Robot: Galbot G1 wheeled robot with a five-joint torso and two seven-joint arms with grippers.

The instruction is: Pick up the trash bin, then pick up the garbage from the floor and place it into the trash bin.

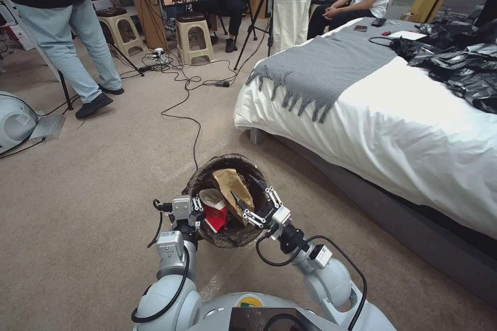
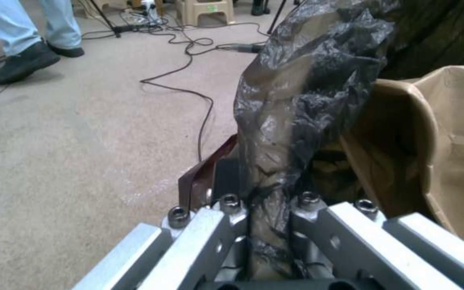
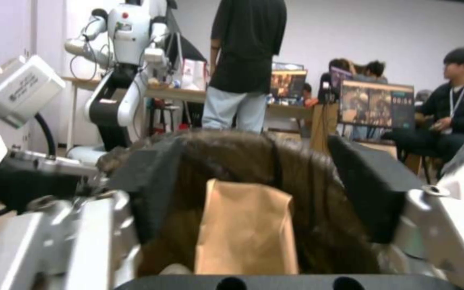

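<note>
The trash bin [image 1: 207, 176], lined with a dark bag, sits in front of me in the head view. My left gripper [image 1: 195, 213] is shut on the near left part of its rim. In the left wrist view the left gripper [image 2: 267, 229] pinches the bin's dark liner [image 2: 307, 80]. Garbage lies inside: a brown paper bag [image 1: 230, 186] and a red-white wrapper [image 1: 215, 214]. My right gripper [image 1: 242, 186] hangs open over the bin, just above the paper bag. In the right wrist view the right gripper [image 3: 262, 189] has its black pads [image 3: 151, 185] spread on either side of the paper bag [image 3: 248, 233].
A bed [image 1: 414, 129] with a white sheet, a grey blanket [image 1: 321, 70] and black bags [image 1: 461, 62] fills the right side. A black cable [image 1: 194, 129] runs over the carpet ahead. Stools [image 1: 194, 36], a tripod and people stand farther back. Open carpet lies to the left.
</note>
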